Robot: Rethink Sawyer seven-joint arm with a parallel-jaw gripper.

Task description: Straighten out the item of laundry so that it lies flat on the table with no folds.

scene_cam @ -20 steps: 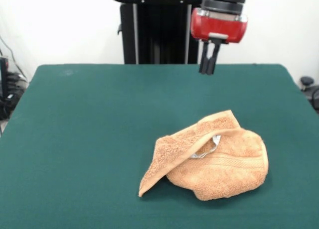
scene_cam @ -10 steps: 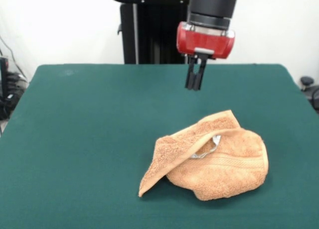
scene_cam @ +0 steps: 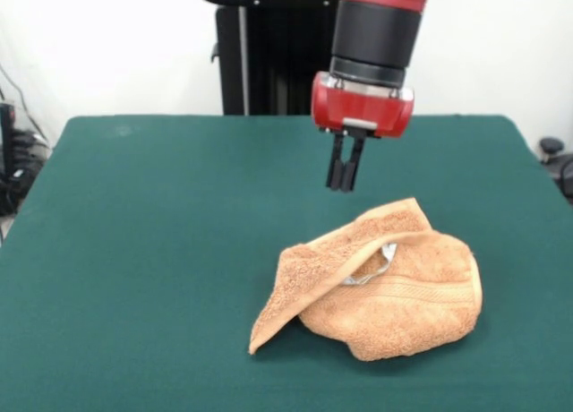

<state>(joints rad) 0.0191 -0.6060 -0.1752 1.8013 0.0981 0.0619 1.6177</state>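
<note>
The table (scene_cam: pixel 161 251) is presenting a dark green felt-like top, with a white wall standing behind it. The towel (scene_cam: pixel 385 291) is lying right of centre toward the near edge, crumpled, one flap folding over the rest and a woven band and small pale label (scene_cam: pixel 387 251) showing. The gripper (scene_cam: pixel 344 184) is hanging above the cloth, apart from it, fingers clenched together

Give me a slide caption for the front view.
Gripper with jaws shut hovers above a crumpled orange towel on the green table.
</note>
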